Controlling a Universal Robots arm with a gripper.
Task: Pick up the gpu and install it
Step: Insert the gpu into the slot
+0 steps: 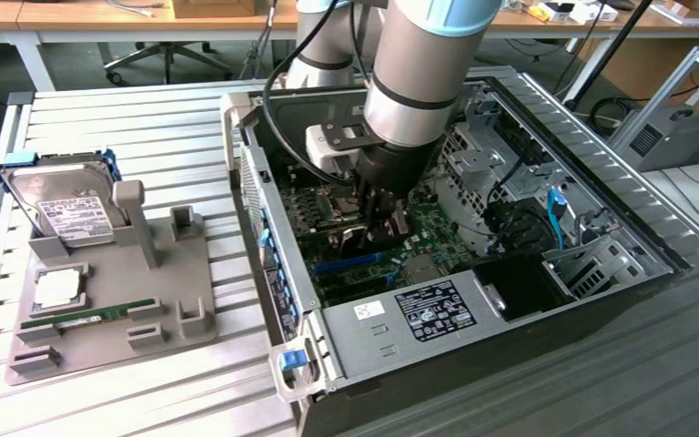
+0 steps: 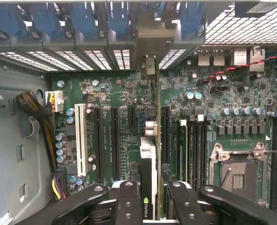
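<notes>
Inside the open computer case [image 1: 362, 332] my gripper [image 1: 380, 211] hangs over the green motherboard [image 1: 429, 238]. It is shut on the gpu [image 1: 357, 238], which it holds upright on its edge. In the wrist view the gpu [image 2: 148, 159] runs edge-on away from the camera, its black cooler with a green logo to one side and its silver bracket [image 2: 149, 65] reaching the case's rear slot openings. The two black fingers [image 2: 129, 201] press the card from both sides, with my gripper [image 2: 155, 206] centred on it. The card stands over a long black expansion slot [image 2: 166, 136]; whether it is seated I cannot tell.
A grey fixture plate [image 1: 106, 300] at the exterior view's left carries a hard drive [image 1: 68, 208], a processor [image 1: 58, 287] and a RAM stick [image 1: 88, 317]. Blue slot latches [image 2: 82, 21], a white slot [image 2: 80, 140], the processor socket [image 2: 237, 173] and a cable bundle [image 2: 40, 122] surround the card.
</notes>
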